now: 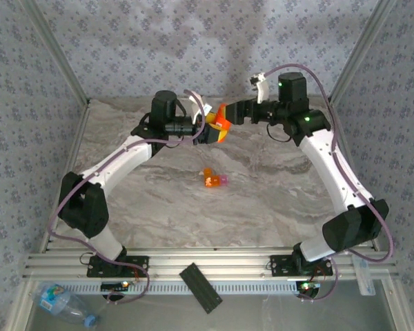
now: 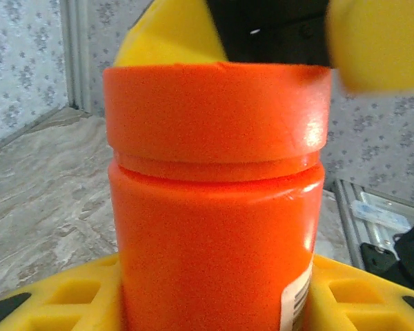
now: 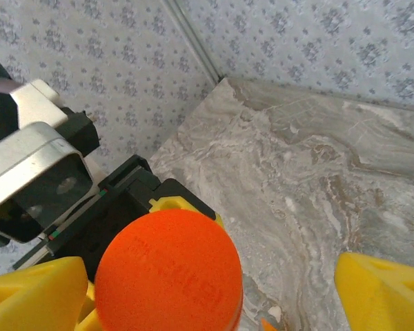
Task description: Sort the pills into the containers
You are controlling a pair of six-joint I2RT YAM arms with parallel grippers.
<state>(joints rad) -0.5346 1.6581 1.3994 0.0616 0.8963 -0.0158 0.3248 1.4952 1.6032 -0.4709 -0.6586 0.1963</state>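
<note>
An orange pill bottle (image 1: 221, 123) with its orange cap (image 3: 169, 269) on is held above the back of the table. My left gripper (image 1: 212, 131) is shut on the bottle body (image 2: 214, 227), with yellow fingers (image 2: 48, 296) on both sides. My right gripper (image 1: 229, 114) is open at the cap end, and its yellow fingers (image 3: 383, 289) stand wide of the cap. A tiny orange compartment with a pale pink piece (image 1: 214, 179) lies on the marble table (image 1: 276, 200) near the middle. The pills are out of view.
A black flat bar (image 1: 200, 287) lies on the aluminium rail at the near edge. A plastic water bottle (image 1: 62, 302) lies below the rail at the left. Patterned walls close in the back and both sides.
</note>
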